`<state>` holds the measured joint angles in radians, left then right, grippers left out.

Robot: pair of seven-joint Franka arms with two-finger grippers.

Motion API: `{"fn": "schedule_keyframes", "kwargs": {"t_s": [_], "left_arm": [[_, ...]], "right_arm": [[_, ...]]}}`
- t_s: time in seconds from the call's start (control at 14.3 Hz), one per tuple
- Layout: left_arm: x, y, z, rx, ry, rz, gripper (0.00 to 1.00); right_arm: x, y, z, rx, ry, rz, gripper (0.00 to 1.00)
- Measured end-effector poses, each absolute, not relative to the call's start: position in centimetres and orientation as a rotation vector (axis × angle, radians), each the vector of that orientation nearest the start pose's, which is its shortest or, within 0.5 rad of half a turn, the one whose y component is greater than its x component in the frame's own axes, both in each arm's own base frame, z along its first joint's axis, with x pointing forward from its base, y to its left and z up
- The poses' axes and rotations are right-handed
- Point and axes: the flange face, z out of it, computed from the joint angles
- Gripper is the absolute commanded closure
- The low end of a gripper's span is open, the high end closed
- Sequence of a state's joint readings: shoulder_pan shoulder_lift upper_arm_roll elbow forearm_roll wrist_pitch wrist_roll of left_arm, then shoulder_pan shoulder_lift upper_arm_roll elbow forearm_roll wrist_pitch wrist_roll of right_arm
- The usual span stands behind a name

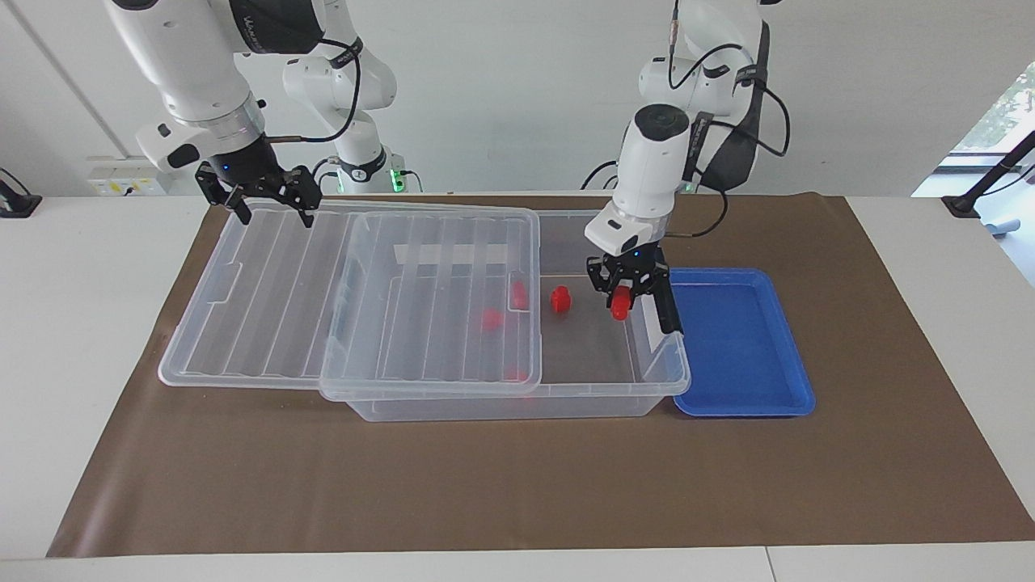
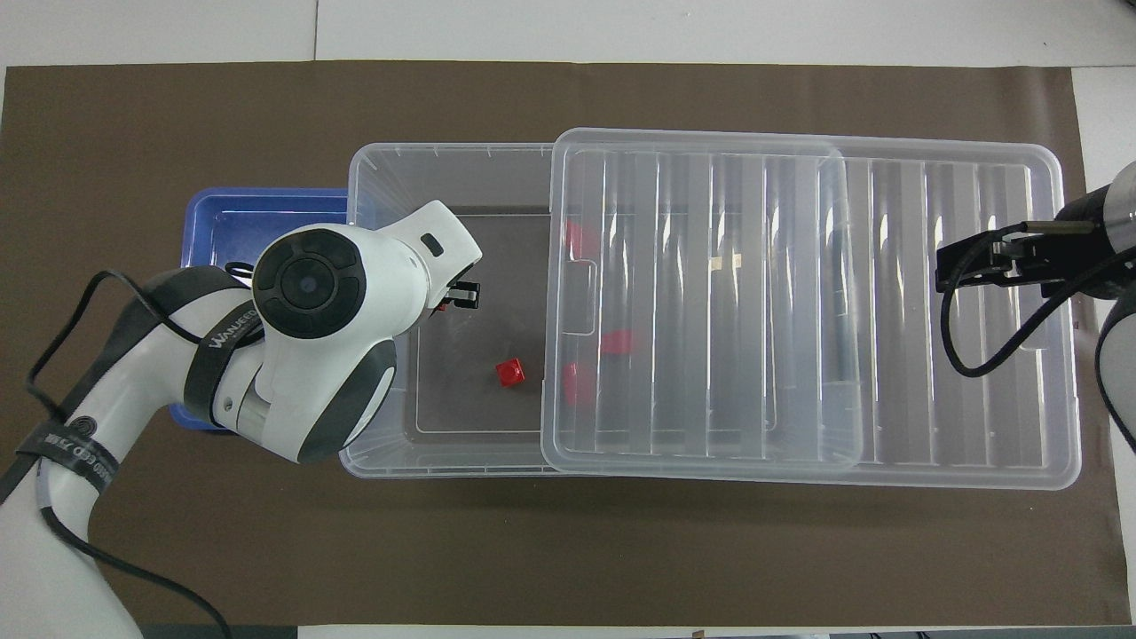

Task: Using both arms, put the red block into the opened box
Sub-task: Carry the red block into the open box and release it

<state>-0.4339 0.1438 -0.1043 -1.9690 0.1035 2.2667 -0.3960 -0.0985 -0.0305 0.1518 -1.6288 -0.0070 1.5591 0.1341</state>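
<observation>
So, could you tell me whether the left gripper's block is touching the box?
Apart: in the facing view the red block hangs in the left gripper above the box floor.

Facing view: we look from high across surface [image 1: 517, 485] toward robots; arm bases at top, wall above them; medium range, whole brown mat [image 1: 485, 477] in shot.

Overhead view: we look steeply down from above robots' end, facing forward; closer in, mat fills frame, arms enter from left and right sides.

Shared by both: mat, box [image 1: 598, 388] [image 2: 382, 169], lid [image 1: 267, 275] [image 2: 887, 311], blue tray [image 1: 744, 347] [image 2: 222, 213]. Views stand half a turn apart, sides swapped.
</observation>
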Motion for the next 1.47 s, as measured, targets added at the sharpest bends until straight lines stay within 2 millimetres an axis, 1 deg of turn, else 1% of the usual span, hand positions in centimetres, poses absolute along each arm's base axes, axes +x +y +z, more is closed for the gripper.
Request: {"fn": "schedule_keyframes", "kwargs": {"t_s": [0.14,0.42,0.49,0.56,0.63,0.91,0.98,1.05,1.19,1.33,1.47], "left_arm": [[52.8,-30.9,38.4,-3.131,0.309,-0.263,1.00],[53.9,-31.6,33.5,-3.126,0.281,-0.296,0.99],[54.1,-31.8,32.6,-3.128,0.263,-0.314,0.54],[54.2,-31.9,32.0,-3.134,0.244,-0.327,0.04],[54.4,-32.0,31.9,-3.142,0.233,-0.346,0.00],[54.9,-32.4,32.5,-3.164,0.233,-0.427,0.00],[55.0,-32.5,33.0,-3.166,0.232,-0.441,0.00],[55.1,-32.5,33.8,-3.166,0.230,-0.453,0.00],[54.9,-32.1,36.2,-3.150,0.220,-0.437,0.00],[54.1,-31.5,39.2,-3.130,0.208,-0.412,0.00],[53.2,-30.8,42.6,-3.111,0.193,-0.397,0.00]], "right_arm": [[54.2,2.9,61.3,-3.154,0.128,0.060,0.00],[54.2,2.9,61.2,-3.154,0.128,0.061,0.00],[54.2,2.9,61.2,-3.154,0.128,0.062,0.00],[54.2,2.9,61.2,-3.154,0.128,0.062,0.00],[54.2,2.9,61.2,-3.154,0.128,0.062,0.00],[54.2,2.9,61.2,-3.154,0.128,0.062,0.00],[54.2,2.9,61.2,-3.154,0.129,0.062,0.00],[54.2,2.9,61.2,-3.154,0.130,0.062,0.00],[54.2,2.9,61.2,-3.154,0.130,0.062,0.00],[54.2,2.9,61.2,-3.154,0.130,0.062,0.00],[54.2,2.7,61.2,-3.153,0.135,0.062,0.00]]}}
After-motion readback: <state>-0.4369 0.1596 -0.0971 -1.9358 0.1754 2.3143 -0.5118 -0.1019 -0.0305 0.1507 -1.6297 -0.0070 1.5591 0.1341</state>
